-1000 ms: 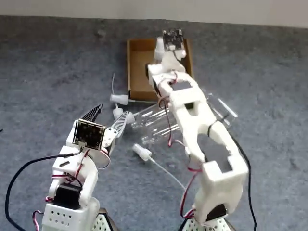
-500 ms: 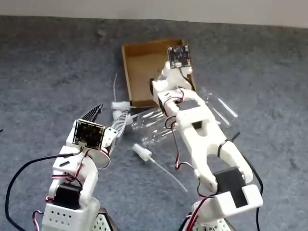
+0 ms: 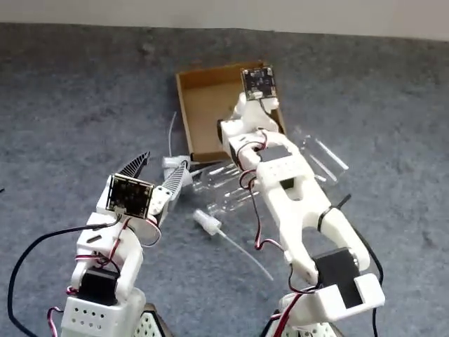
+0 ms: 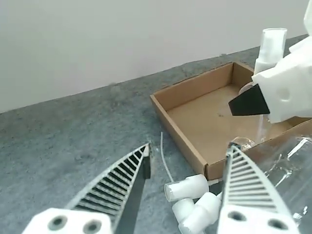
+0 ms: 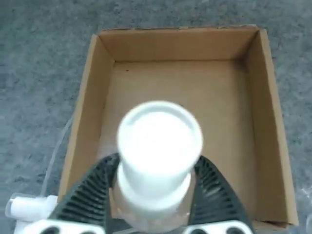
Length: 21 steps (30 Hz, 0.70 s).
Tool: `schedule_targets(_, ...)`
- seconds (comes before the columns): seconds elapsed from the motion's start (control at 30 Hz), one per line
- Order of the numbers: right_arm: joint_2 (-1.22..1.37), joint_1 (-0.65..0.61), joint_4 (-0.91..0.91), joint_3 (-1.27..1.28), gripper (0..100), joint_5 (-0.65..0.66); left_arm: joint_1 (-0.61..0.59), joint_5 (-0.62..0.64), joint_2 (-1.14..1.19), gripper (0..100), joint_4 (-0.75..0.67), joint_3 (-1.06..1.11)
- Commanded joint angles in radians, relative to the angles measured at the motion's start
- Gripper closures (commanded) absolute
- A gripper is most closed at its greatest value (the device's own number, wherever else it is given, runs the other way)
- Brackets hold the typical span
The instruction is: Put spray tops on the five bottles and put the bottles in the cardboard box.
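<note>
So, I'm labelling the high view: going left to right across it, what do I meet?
Left gripper, open → loose spray top with its tube → right arm's wrist camera board, over the cardboard box → clear bottle lying at the far right.

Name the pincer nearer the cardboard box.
Right. The right pincer holds a bottle over the cardboard box; the left pincer sits open short of it, near loose spray tops.
</note>
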Motion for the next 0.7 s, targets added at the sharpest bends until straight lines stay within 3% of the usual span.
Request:
schedule_targets(0.0, -0.010, -0.035, -0.024, -0.174, 99.5, -0.003, -0.065, -0.009, 0.001, 81, -0.025, -0.016)
schedule_targets(0.17, 0.180, -0.056, -0.024, -0.421, 99.5, -0.003, -0.229, -0.003, 0.004, 81, -0.077, -0.051)
schedule_targets(0.57, 0.673, -0.056, 0.005, -0.981, 99.5, 0.002, -0.194, -0.003, 0.004, 81, -0.080, -0.028)
schedule_targets(0.67, 0.751, -0.061, 0.090, -1.115, 99.5, 0.084, -0.194, -0.003, 0.004, 81, -0.080, -0.027)
